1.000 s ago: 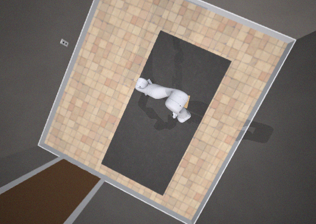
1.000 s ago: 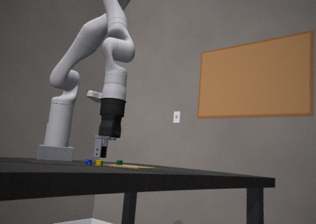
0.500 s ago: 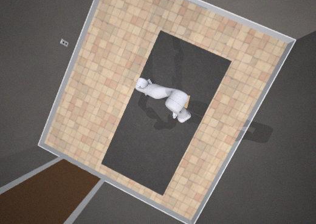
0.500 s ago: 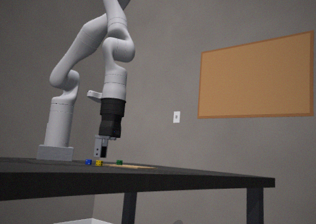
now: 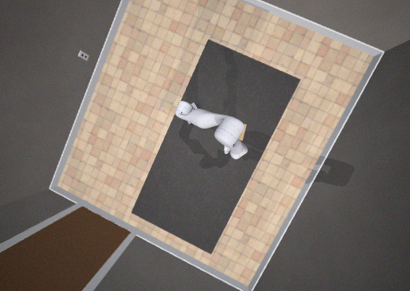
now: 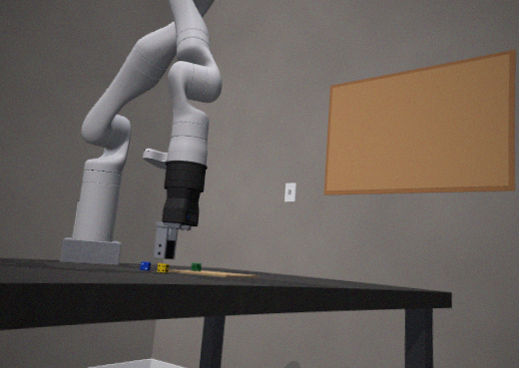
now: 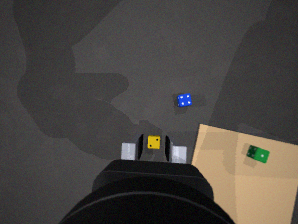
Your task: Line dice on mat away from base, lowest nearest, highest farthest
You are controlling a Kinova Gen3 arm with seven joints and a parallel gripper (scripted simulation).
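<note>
The yellow die (image 6: 163,267) (image 7: 154,142) lies on the table beside the mat and shows two pips on top. My gripper (image 6: 165,257) (image 7: 154,143) is open, pointing down above the yellow die; in the wrist view the die appears between its fingertips. The blue die (image 6: 145,266) (image 7: 184,100) lies on the table off the mat, four pips on top. The green die (image 6: 196,266) (image 7: 260,155) lies on the tan mat (image 6: 235,274) (image 7: 215,195) (image 5: 243,132), one pip on top. The arm hides the dice and most of the mat in the top view.
The robot's base (image 6: 90,251) stands on the dark table (image 5: 185,188) (image 6: 349,290), to the left in the exterior view. The blue die is close to the yellow die. The mat's near corner lies to the right of the fingers in the wrist view.
</note>
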